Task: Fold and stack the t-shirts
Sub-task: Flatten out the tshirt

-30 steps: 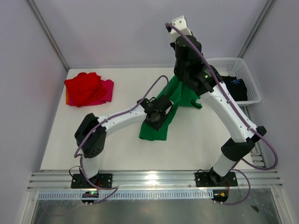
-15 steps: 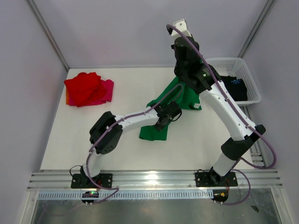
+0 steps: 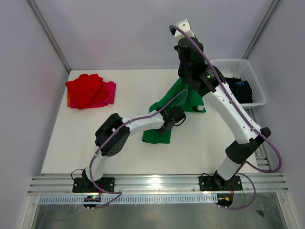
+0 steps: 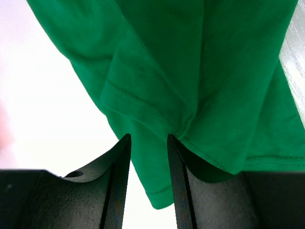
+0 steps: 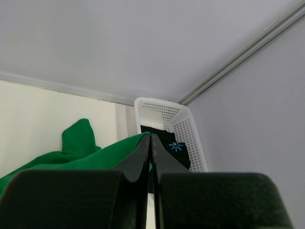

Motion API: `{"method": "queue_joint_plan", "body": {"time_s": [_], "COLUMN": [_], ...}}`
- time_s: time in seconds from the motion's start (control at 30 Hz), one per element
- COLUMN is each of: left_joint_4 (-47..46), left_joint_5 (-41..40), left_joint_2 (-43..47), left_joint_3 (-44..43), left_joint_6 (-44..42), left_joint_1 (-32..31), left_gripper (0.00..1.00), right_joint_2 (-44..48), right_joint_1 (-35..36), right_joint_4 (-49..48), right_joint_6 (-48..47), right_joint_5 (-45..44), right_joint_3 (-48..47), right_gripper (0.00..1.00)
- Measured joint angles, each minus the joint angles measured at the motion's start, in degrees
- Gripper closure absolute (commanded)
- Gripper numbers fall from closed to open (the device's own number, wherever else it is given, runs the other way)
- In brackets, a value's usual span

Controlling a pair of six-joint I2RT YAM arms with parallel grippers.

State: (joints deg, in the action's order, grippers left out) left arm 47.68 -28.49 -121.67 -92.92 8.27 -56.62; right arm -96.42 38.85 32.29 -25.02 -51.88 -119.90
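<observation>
Four t-shirts are before you. The green t-shirt (image 3: 156,135) is near the middle of the table (image 3: 95,152), a little toward 1 o'clock. Its upper part is lifted, and its lower part lies flat on the white surface toward 6 o'clock.

Your right gripper (image 5: 151,139) has its jaws pressed together on a fold of this green cloth. In the right wrist view the cloth comes out on the 9 o'clock side of the fingers. In the overhead view the gripper itself is hidden under the right arm (image 3: 228,112), which reaches over the shirt toward 12 o'clock.

Your left gripper (image 4: 147,138) is low at the shirt, at about the 2 o'clock corner of the flat part, with the left arm (image 3: 138,122) stretched across the table toward it. Its jaws stand partly apart. The hemmed edge of the green cloth hangs across the gap between the two fingertips, and the white table shows through the gap below it. The pads do not pinch the cloth.

The red t-shirt (image 3: 85,88) lies crumpled at 10 o'clock on the table. It rests on the magenta-pink t-shirt (image 3: 110,93), which shows at its 3 o'clock side. Both are well apart from the green one.

The black t-shirt (image 3: 243,93), with a small blue print, is inside the white basket (image 3: 233,61) at 2 o'clock, at the far right corner of the table.
</observation>
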Motion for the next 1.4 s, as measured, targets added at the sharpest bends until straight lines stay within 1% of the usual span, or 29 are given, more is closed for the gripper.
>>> {"method": "queue_joint_plan", "body": {"time_s": [0.6,0.8,0.83,0.97,1.3,1.4], "left_joint_4": [0.85,0.63,0.59,0.50,0.72,1.97], "left_joint_5": [1.68,1.55,1.57,1.70,1.68,1.03], "left_joint_2": [-0.02,-1.29,-1.55,-2.19,-2.38,-2.73], "left_joint_3": [-0.35,-0.20,-0.20,-0.20,-0.39,-1.75], "left_joint_6": [0.70,0.57,0.55,0.55,0.55,0.59], "left_joint_1": [-1.38,-1.40,-1.38,-1.40,-1.40,-1.40], "left_gripper": [0.62,0.70,0.74,0.86,0.92,0.92], "right_joint_2": [-0.74,-0.74,-0.74,-0.74,-0.74,-0.74], "right_joint_1": [-0.09,-0.37,-0.46,-0.61,-0.72,-0.72], "right_joint_4": [0.39,0.44,0.44,0.44,0.44,0.44], "right_joint_6": [1.01,1.01,1.01,1.01,1.01,1.01], "right_joint_5": [0.24,0.28,0.28,0.28,0.57,0.61], "right_joint_3": [0.00,0.00,0.00,0.02,0.13,0.13], "right_gripper": [0.97,0.97,0.97,0.97,0.97,0.97]}}
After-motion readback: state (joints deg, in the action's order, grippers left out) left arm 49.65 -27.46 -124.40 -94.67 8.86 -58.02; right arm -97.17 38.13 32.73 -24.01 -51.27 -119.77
